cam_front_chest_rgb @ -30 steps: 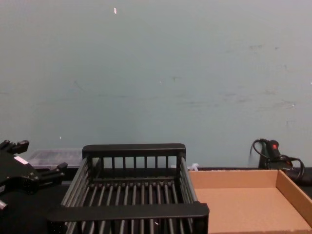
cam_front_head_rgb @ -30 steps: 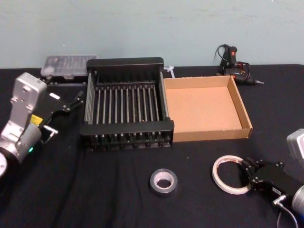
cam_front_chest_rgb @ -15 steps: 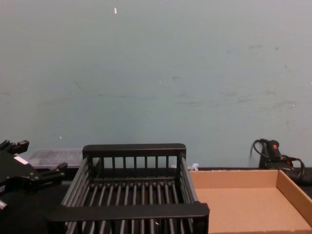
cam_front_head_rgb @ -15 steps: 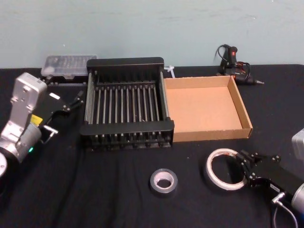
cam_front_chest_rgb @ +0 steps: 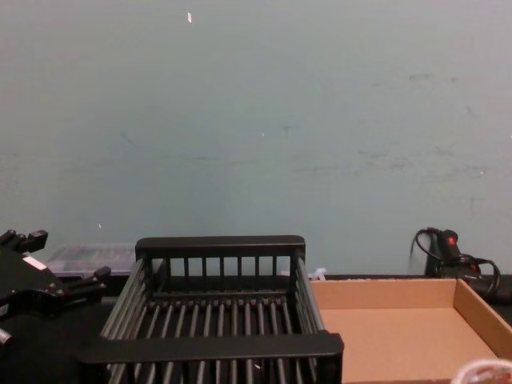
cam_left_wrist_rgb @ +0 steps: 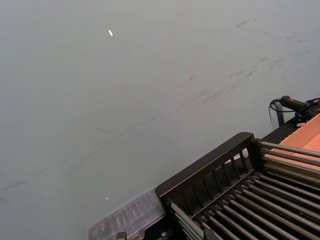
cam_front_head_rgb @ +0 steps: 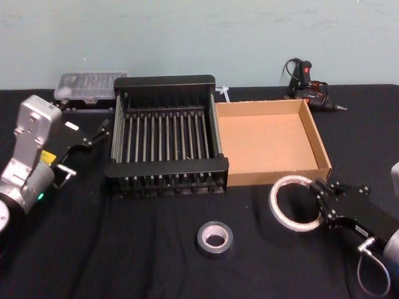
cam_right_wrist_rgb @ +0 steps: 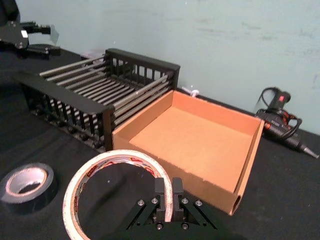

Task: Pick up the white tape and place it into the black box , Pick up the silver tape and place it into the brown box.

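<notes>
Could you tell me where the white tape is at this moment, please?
In the head view the white tape is on the robot's right, held at its rim by the right claw, tilted up just in front of the brown box, right of the silver tape.

1. The white tape [cam_right_wrist_rgb: 117,172] pinched in the right gripper [cam_right_wrist_rgb: 168,194] looks thin, smooth and papery.
2. Just past that gripper, the brown box [cam_right_wrist_rgb: 200,137] is plain matt cardboard.
3. The black box [cam_front_head_rgb: 163,134] beyond it is dull black plastic.
4. The silver tape [cam_front_head_rgb: 215,238] nearby has a soft grey shine.
5. The tablecloth [cam_front_head_rgb: 137,249] is matt black cloth.
</notes>
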